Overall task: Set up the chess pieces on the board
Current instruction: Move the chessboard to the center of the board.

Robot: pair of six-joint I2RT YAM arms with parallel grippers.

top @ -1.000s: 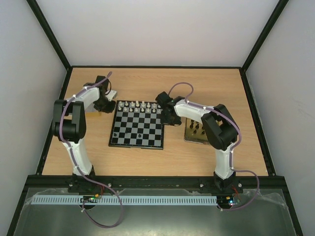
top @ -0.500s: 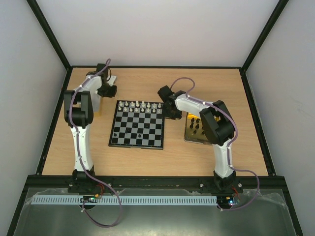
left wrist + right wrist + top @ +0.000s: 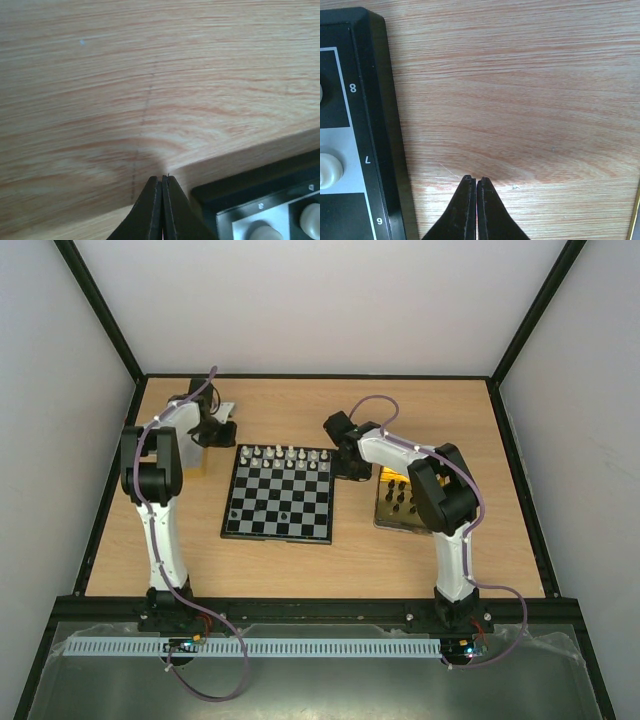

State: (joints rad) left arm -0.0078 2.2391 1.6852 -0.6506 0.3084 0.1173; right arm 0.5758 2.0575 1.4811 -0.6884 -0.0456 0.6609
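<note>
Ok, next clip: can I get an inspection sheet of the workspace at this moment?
Surface: wooden table, light grain.
Job's things: board lies flat mid-table; white pieces line its far row; black pieces stand in the gold tray on the right arm's side.
Clutter: pale object by the left arm, partly hidden, unidentified.
Grippers: left gripper shut, empty, over wood by a board corner; right gripper shut, empty, beside the board's edge.
Cables: purple cables loop along both arms.
Surroundings: white walls, black frame.

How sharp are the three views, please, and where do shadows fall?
Top external: evenly lit, the board clear, its chess pieces too small for detail. Left wrist: soft focus, corner pieces blurred, a shadow band beside the left gripper. Right wrist: sharp, rim numbers legible, faint shadow ahead of the right gripper.
</note>
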